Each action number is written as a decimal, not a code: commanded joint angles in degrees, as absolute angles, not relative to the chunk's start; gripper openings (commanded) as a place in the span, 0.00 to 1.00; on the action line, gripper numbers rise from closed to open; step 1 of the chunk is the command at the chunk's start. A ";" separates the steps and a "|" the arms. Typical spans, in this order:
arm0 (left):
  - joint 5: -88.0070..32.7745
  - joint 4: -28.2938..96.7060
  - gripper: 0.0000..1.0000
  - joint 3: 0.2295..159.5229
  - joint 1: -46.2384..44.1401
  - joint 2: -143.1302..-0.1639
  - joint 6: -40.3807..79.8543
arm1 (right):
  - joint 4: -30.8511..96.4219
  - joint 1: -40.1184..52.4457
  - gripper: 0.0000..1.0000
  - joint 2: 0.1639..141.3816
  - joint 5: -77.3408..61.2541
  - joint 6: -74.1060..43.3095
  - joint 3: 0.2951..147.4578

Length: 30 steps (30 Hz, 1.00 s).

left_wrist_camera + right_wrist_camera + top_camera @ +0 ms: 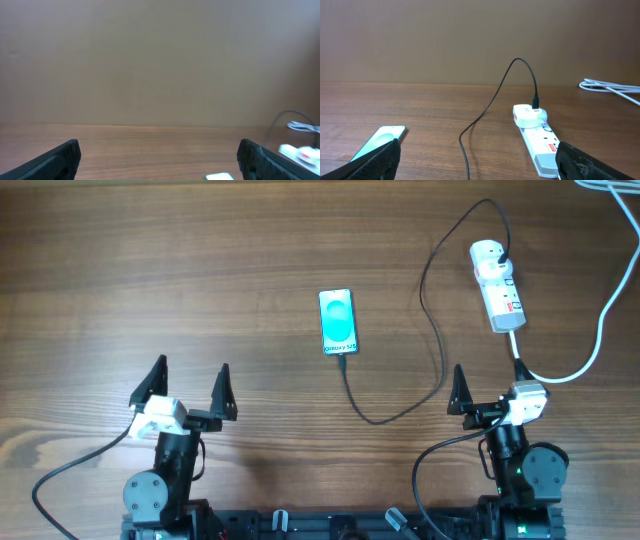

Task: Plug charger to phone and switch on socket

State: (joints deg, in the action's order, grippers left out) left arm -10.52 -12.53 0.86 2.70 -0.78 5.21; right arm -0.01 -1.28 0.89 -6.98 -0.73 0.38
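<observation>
The phone [338, 322] lies flat mid-table with its cyan screen up and its white strip toward me. The charger's thin black cable [437, 350] runs from the phone's near edge in a loop to a white adapter [490, 255] plugged into the far end of the socket [503, 302]. Its tip meets the phone's edge; I cannot tell if it is seated. My left gripper [188, 385] is open and empty, near-left of the phone. My right gripper [488, 385] is open and empty, just short of the socket. The right wrist view shows the phone [377, 140], cable [485, 115] and socket [540, 145].
The socket's thick white lead [590, 355] curves off to the right edge and also shows in the right wrist view [615, 90]. The left wrist view shows a corner of the phone [220, 176] and the socket [300, 152] far right. The table is brown wood.
</observation>
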 commanded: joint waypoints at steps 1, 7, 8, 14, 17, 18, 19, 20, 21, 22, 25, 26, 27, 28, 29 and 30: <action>-3.03 -11.79 1.00 0.32 3.14 -0.19 5.19 | -0.30 -1.08 1.00 0.43 -6.00 -0.01 0.32; 2.83 0.34 1.00 0.32 3.33 -0.19 5.17 | -0.30 -1.08 1.00 0.43 -6.00 -0.05 0.32; 3.44 2.15 1.00 0.32 3.46 -0.19 5.19 | -0.30 -1.08 1.00 0.43 -6.00 -0.03 0.32; 5.04 3.88 1.00 0.32 3.66 -0.19 4.49 | -0.30 -1.08 1.00 0.43 -6.00 -0.05 0.32; 3.95 4.08 1.00 0.32 3.66 -0.19 -1.28 | -0.30 -1.08 1.00 0.43 -6.00 -0.05 0.32; 4.47 4.08 1.00 0.32 3.66 -0.19 -1.28 | -0.30 -1.08 1.00 0.43 -6.00 -0.03 0.32; 5.06 4.03 1.00 0.32 3.68 -0.19 -1.26 | -0.30 -1.08 1.00 0.43 -6.00 -0.03 0.32; 5.54 3.99 1.00 0.32 3.66 -0.19 -0.86 | -0.30 -1.08 1.00 0.43 -6.00 -0.03 0.32; 6.42 3.90 1.00 0.32 3.66 -0.19 0.27 | -0.30 -1.08 1.00 0.43 -6.00 -0.03 0.32; 7.29 3.84 1.00 0.32 3.66 -0.19 1.30 | -0.30 -1.08 1.00 0.43 -6.00 -0.03 0.32; 8.19 3.73 1.00 0.32 3.66 -0.19 2.15 | -0.30 -1.08 1.00 0.43 -6.00 -0.03 0.32; 7.99 3.75 1.00 0.32 3.66 -0.19 2.04 | -0.30 -1.08 1.00 0.43 -6.00 -0.03 0.32; 7.62 3.77 1.00 0.32 3.66 -0.19 1.72 | -0.30 -1.08 1.00 0.43 -6.00 -0.03 0.32; 7.46 3.81 1.00 0.32 3.66 -0.19 1.69 | -0.30 -1.08 1.00 0.43 -6.00 -0.03 0.32; 6.87 3.88 1.00 0.32 3.66 -0.19 1.06 | -0.30 -1.08 1.00 0.43 -6.00 -0.05 0.32; 5.61 3.99 1.00 0.32 3.66 -0.19 -0.89 | -0.30 -1.08 1.00 0.43 -6.00 -0.03 0.32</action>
State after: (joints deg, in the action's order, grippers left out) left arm 6.17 3.66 0.54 3.14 -0.78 1.34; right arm -0.03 -1.28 0.89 -6.98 -0.73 0.38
